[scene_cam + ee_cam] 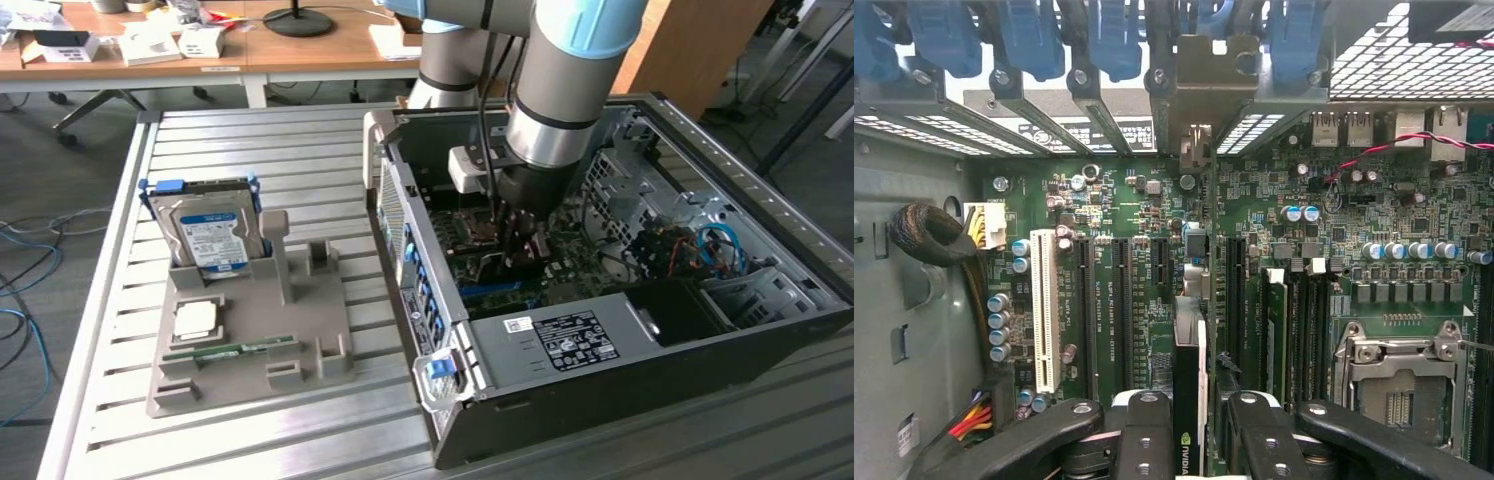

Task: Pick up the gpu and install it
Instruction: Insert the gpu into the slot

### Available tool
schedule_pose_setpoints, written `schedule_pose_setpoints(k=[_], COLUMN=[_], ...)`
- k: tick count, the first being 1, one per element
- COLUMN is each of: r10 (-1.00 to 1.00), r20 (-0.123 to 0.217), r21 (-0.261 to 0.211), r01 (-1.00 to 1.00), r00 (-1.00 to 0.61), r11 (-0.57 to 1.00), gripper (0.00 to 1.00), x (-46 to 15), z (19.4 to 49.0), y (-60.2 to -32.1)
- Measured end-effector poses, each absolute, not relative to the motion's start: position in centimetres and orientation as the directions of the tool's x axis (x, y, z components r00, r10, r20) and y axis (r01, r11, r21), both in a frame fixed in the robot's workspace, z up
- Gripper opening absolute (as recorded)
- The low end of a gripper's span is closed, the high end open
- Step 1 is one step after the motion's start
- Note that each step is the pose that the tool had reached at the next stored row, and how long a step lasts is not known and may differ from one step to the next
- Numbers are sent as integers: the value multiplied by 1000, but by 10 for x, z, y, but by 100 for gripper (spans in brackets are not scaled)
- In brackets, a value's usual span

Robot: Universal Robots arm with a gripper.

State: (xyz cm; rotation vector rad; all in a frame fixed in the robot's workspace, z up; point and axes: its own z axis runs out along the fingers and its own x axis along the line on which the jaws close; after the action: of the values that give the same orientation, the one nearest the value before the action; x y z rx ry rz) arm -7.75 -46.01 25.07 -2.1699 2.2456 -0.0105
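Gpu (1188,400) held edge-on between the black fingers (1144,440) of the gripper (1189,440), jaws closed narrowly on both faces of the thin dark card, a small green logo showing on its near edge. Card poised upright over the green motherboard (1154,260), lined up with the run of long black expansion slots (1126,300) and pointing toward the metal bracket openings and blue retention clips (1029,35) at the rear of the case; whether its lower edge already touches a slot cannot be told. White slot (1044,310) just beside the black ones, empty memory slots (1304,320) and the bare processor socket (1394,380) on the other side of the card. Seen from the exterior view, arm (567,90) reaching straight down into the open computer case (614,300), which lies on its side on the slatted metal table (240,140), gripper sunk among the board's components near the middle of the chassis. Red and blue cables (701,250) bundled toward the exterior view's right inside the case, a labelled power supply (567,340) at its near end. Well apart, toward the exterior view's left, grey parts holder (254,340) on the table, carrying a silver hard drive (207,235) with a blue-white label standing upright, a small square chip (198,320) lying flat, and a narrow green memory stick (234,350) beside it. Wooden desks (200,45) with boxes and a lamp base in the background.
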Motion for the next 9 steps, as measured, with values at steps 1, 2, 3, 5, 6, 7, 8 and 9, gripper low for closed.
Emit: schedule_pose_setpoints(k=[1,2,3,5,6,7,8,9], r10=[-999,-999,-999,-999,-999,-999,-999,-999], r20=[-9,-8,-7,-4,-3,-2,-2,-2], r21=[-18,-18,-18,-18,-18,-18,-18,-18], r01=[-999,-999,-999,-999,-999,-999,-999,-999], r00=[-34,-34,-35,-37,-38,-38,-38,-39], r11=[34,35,35,37,38,38,39,39], gripper=[26,26,26,26,26,26,26,26], x=[-77,-77,-77,-77,-77,-77,-77,-77], z=[251,251,251,251,251,251,251,251], y=[-460,-460,-460,-460,-460,-460,-460,-460])
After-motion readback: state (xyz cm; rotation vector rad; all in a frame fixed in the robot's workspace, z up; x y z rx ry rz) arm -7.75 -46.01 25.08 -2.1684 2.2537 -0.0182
